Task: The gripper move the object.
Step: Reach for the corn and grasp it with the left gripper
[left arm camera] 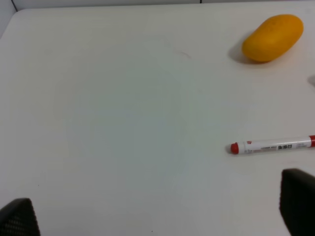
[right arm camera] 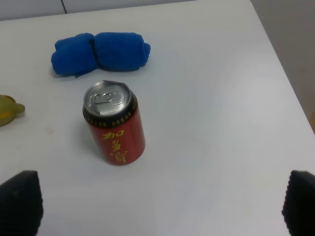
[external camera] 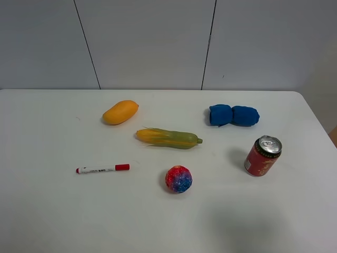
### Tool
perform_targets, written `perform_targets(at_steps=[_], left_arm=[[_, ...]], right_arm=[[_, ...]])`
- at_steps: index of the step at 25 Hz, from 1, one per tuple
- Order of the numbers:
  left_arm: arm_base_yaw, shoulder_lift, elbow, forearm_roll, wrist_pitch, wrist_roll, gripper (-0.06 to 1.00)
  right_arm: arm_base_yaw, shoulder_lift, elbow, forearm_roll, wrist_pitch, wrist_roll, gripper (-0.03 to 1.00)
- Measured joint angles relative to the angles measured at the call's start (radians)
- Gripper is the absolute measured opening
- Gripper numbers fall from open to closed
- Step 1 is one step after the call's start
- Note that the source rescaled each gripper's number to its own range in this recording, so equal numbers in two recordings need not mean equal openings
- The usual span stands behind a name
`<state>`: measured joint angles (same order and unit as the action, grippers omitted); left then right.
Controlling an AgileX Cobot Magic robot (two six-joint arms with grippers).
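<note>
The toy corn cob [external camera: 168,138] lies flat near the middle of the white table [external camera: 47,211], yellow end to the left, green husk end to the right. Only its green tip [right arm camera: 9,110] shows in the right wrist view. Neither arm shows in the exterior high view. My left gripper [left arm camera: 157,216] is open, its black fingertips [left arm camera: 19,219] at the frame's corners above bare table. My right gripper [right arm camera: 162,206] is open too, its fingertips [right arm camera: 19,204] wide apart, with the red can between them further off. Both hold nothing.
An orange-yellow mango [external camera: 120,112] lies left of and behind the corn, also in the left wrist view [left arm camera: 272,38]. A red-capped marker [external camera: 102,169], a multicoloured ball [external camera: 179,179], a red can [external camera: 263,155] and a rolled blue cloth [external camera: 234,115] surround it.
</note>
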<state>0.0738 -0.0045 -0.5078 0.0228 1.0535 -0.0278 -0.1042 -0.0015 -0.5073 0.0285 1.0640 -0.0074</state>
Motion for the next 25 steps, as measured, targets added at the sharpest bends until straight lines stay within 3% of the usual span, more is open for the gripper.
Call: perform_targets(at_steps=[25], left_arm=[[0.000,0.000,0.000,-0.002,0.000,0.000,1.00]], right_arm=[[0.000,0.000,0.000,0.000,0.000,0.000,1.00]])
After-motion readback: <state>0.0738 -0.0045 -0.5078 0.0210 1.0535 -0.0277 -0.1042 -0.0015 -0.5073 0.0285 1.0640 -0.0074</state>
